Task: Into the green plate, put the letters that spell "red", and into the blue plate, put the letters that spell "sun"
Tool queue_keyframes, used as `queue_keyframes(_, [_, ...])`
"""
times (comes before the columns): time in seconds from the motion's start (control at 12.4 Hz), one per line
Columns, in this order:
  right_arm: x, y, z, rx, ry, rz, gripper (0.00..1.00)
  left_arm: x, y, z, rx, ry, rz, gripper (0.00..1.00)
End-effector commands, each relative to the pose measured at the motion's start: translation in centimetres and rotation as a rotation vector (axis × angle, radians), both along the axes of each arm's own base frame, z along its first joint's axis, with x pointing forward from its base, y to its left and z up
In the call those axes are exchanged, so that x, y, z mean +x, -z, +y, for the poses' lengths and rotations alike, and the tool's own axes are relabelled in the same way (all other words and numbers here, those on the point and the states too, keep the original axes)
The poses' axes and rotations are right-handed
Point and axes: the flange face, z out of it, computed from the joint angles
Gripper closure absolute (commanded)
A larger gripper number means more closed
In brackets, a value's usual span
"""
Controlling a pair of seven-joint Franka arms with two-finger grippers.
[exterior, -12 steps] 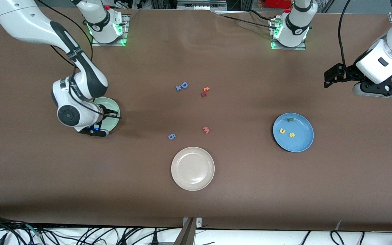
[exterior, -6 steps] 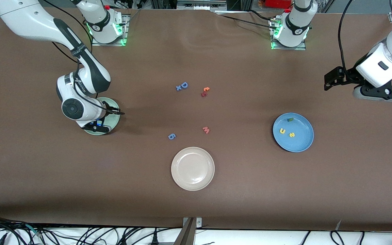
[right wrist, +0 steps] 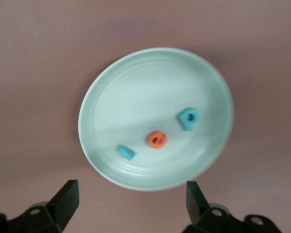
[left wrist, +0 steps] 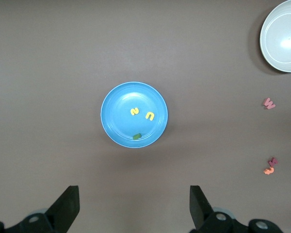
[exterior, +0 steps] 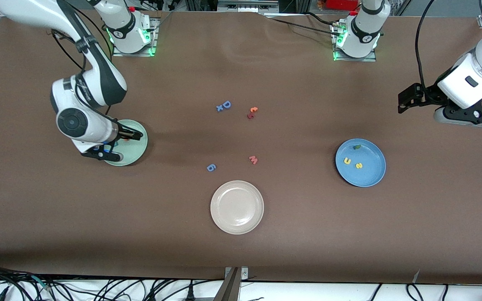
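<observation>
The right gripper [right wrist: 128, 206] has just opened and lifted over the green plate [right wrist: 111, 92], mid-left in the front view, leaving r [right wrist: 125, 152], e [right wrist: 157, 139] and d [right wrist: 188, 118] inside. The left gripper [left wrist: 133, 211] waits open; the blue plate [exterior: 370, 175], at centre right, holds s [exterior: 359, 166], u [exterior: 347, 161] and n [exterior: 356, 147], so both words look finished.

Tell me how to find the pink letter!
Start at the cream plate, the one nearest the front camera. Just farther from the camera lies the pink "w", alone on the brown table. The letter beside it is blue.
</observation>
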Motion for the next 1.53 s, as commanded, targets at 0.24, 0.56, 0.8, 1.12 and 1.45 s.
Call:
queue_keyframes(0.24, [3.0, -15.1, 0.5, 0.027, 0.035, 0.018, 0.01, 0.5, -0.5, 0.6, -0.019, 0.003, -0.006, 0.00])
queue_keyframes(0.56, [3.5, -18.3, -0.3, 0.037, 0.028, 0.003, 0.00, 0.5, -0.5, 0.6, -0.019, 0.003, -0.006, 0.00])
queue_keyframes(0.8, [3.4, -18.8, -0.8, 0.034, 0.024, 0.015, 0.00, 0.5, -0.5, 0.8, -0.020, -0.003, -0.006, 0.00])
queue_keyframes(1.12, [2.8, -21.8, -1.6, 0.034, -0.007, -0.034, 0.00, 0.5, -0.5, 0.9, -0.019, -0.003, -0.006, 0.00])
queue_keyframes(1.45, [2.5, -22.6, -2.7, 0.056, -0.013, -0.038, 0.00, 0.5, -0.5, 0.8, -0.020, -0.002, -0.006, 0.00])
